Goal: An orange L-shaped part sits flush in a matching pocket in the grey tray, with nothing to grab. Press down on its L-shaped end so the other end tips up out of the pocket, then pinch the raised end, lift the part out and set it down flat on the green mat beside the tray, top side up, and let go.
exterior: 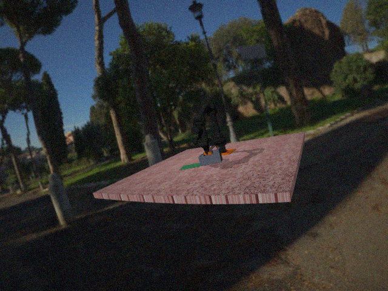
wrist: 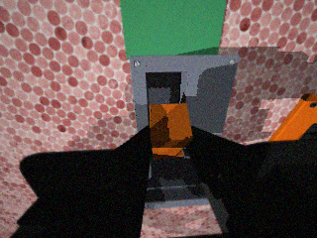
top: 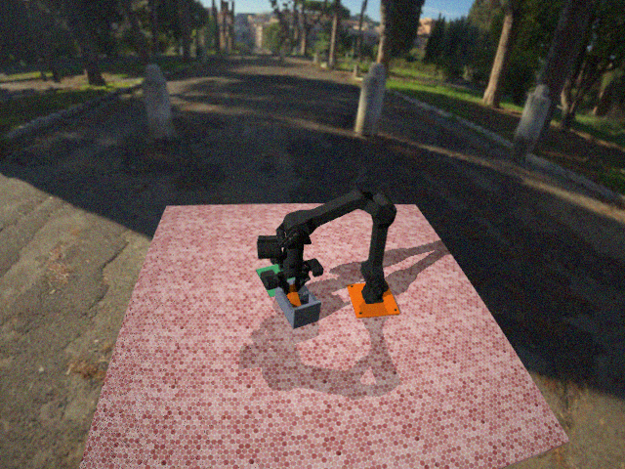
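The orange L-shaped part (top: 293, 298) (exterior: 207, 153) (wrist: 170, 115) is tipped in the grey tray (top: 306, 316) (exterior: 210, 160) (wrist: 203, 62), its mat-side end raised. Dark, open pocket shows beyond that end in the wrist view. My gripper (top: 295, 288) (wrist: 170, 132) is shut on the raised part, with one black finger on each side of it. It is low over the tray. The part's lower end is largely hidden by shadow and the fingers. The green mat (top: 266, 273) (exterior: 189, 166) (wrist: 173, 25) lies flat beside the tray's far end in the wrist view.
The arm's orange base plate (top: 360, 309) (exterior: 231, 151) (wrist: 292, 120) is to the right of the tray in the top view. The tray walls stand up around the pocket. The pink tiled table top (top: 201, 383) (exterior: 175, 184) carries the arm's shadow.
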Available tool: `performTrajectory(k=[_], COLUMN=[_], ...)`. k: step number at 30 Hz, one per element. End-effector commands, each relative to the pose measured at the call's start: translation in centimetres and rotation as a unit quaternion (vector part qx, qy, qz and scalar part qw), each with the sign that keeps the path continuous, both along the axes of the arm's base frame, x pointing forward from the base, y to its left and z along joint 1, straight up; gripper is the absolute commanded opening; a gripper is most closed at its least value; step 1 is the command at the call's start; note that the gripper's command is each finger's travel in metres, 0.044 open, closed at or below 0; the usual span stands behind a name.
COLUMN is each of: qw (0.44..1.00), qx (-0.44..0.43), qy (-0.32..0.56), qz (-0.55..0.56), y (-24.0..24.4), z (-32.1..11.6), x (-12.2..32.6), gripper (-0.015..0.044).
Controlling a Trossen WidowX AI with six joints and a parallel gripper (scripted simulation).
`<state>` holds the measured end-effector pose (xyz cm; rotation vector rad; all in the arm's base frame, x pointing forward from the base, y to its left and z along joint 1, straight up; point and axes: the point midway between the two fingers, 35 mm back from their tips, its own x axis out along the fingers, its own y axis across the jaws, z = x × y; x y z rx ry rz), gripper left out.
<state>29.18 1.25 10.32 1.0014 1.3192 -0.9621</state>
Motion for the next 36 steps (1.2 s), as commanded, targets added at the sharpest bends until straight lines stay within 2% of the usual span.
performTrajectory(k=[1,36], qw=[1.0,1.0], qx=[0.0,-0.002], qy=[-0.001,-0.001], qz=[0.0,-0.002], y=[0.0,-0.1], z=[0.1,5.4], x=[0.0,-0.1], gripper=[0.0,0.0])
